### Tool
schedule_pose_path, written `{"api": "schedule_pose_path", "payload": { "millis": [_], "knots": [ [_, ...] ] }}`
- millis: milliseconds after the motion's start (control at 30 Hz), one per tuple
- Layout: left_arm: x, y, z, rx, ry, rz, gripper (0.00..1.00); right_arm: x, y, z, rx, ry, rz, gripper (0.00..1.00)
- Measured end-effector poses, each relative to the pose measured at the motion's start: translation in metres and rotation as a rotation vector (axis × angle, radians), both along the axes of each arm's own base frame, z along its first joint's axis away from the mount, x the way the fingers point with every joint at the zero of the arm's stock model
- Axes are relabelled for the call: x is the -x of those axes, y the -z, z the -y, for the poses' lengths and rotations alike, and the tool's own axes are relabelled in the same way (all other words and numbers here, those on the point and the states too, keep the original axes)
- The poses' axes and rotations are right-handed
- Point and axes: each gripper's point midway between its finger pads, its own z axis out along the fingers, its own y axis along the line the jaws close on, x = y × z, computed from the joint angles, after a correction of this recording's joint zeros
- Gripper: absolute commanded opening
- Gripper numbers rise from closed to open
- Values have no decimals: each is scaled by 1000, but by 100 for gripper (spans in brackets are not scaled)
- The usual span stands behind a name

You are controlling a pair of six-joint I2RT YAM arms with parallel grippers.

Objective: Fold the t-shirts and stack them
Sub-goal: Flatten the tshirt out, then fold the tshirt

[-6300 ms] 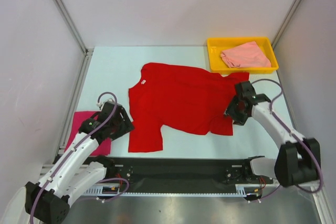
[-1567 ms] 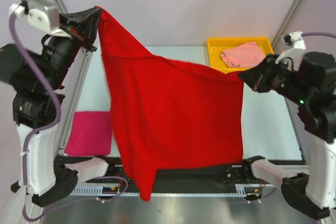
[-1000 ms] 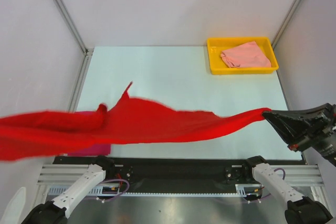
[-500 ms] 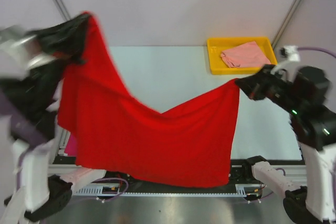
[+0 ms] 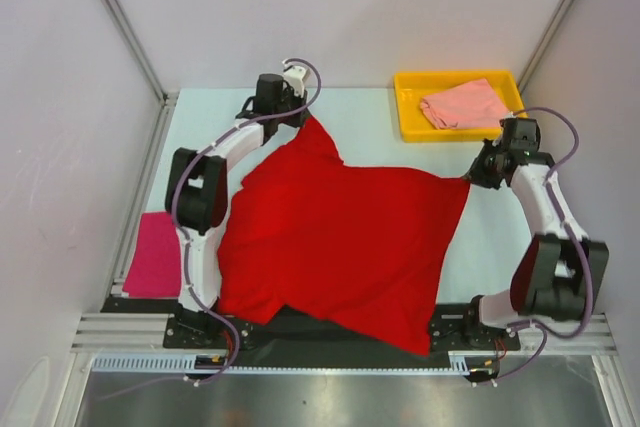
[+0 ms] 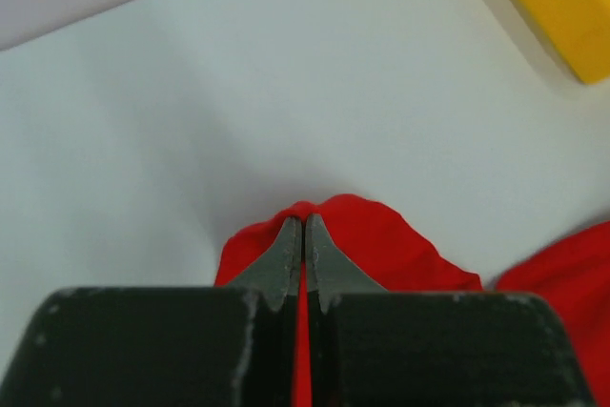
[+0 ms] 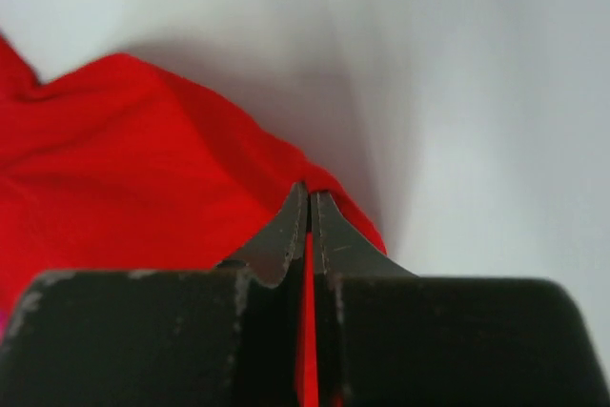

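The bright red t-shirt (image 5: 340,232) lies spread over the middle of the table, its near edge hanging over the front rail. My left gripper (image 5: 297,114) is shut on its far left corner (image 6: 381,240), low over the table near the back. At the right, my right gripper (image 5: 478,175) is shut on the shirt's right corner (image 7: 143,159). A magenta pink t-shirt (image 5: 153,255) lies folded at the left edge. The pale salmon pink t-shirt (image 5: 462,104) rests in the yellow tray.
The yellow tray (image 5: 410,107) stands at the back right corner, and its edge (image 6: 562,7) shows in the left wrist view. Metal frame posts rise at both back corners. The black front rail (image 5: 330,332) runs along the near edge.
Both arms have swung the red t-shirt down from the air and toward the back, and it now lies flat on the table. Both grippers still hold its corners.
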Motion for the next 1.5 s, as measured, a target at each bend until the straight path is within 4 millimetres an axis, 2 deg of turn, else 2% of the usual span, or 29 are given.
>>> {"api": "schedule_pose_path", "payload": {
  "millis": [100,167,267,400,533,633,700,867,967,1067,1133,1267,1333,1500],
  "knots": [
    [-36,12,7,41,-4,11,0,-26,25,31,-15,56,-59,0],
    [-54,5,8,66,-9,41,0,-41,33,46,-27,72,-76,0],
    [-75,-22,8,117,-19,106,0,-66,34,61,-47,78,-69,0],
    [-89,-63,2,202,-38,183,0,-85,36,58,-77,49,-61,0],
    [-98,-85,-9,241,-52,214,0,-89,47,49,-110,27,-91,0],
    [-100,-94,-17,259,-45,222,0,-87,54,44,-127,19,-121,0],
    [-98,-90,-20,267,-40,203,0,-82,55,43,-134,21,-143,0],
    [-74,-53,-22,273,-44,51,0,-66,55,42,-141,44,-205,0],
    [-43,-31,-28,272,-84,-77,0,-52,45,43,-135,65,-231,0],
    [-10,-25,-35,276,-119,-160,0,-38,33,42,-129,73,-238,0],
    [12,-30,-42,272,-142,-193,0,-26,29,39,-131,73,-251,0],
    [44,-57,-56,277,-173,-196,0,-4,27,32,-135,71,-279,0],
    [64,-69,-69,281,-195,-197,0,6,30,27,-139,65,-294,0],
    [107,-78,-99,281,-251,-211,0,35,40,9,-142,31,-345,0]
  ]
}}
